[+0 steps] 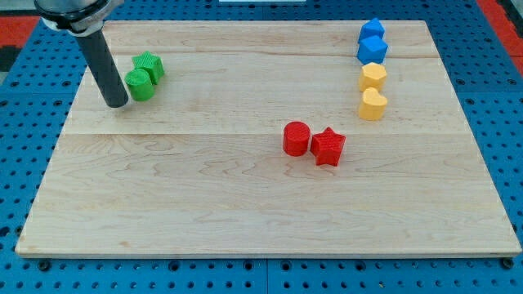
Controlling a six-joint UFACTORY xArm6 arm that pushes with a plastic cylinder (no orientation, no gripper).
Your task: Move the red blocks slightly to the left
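Note:
A red cylinder (296, 138) and a red star-shaped block (328, 146) sit side by side, touching, right of the wooden board's (204, 204) middle. My tip (117, 104) rests on the board at the view's upper left, far left of the red blocks. It stands just left of a green cylinder (140, 84), close to touching it.
A green star-shaped block (149, 65) sits behind the green cylinder. At the view's upper right, two blue blocks (373, 41) stand above a yellow hexagonal block (373, 77) and a yellow heart-shaped block (373, 104). A blue pegboard surrounds the board.

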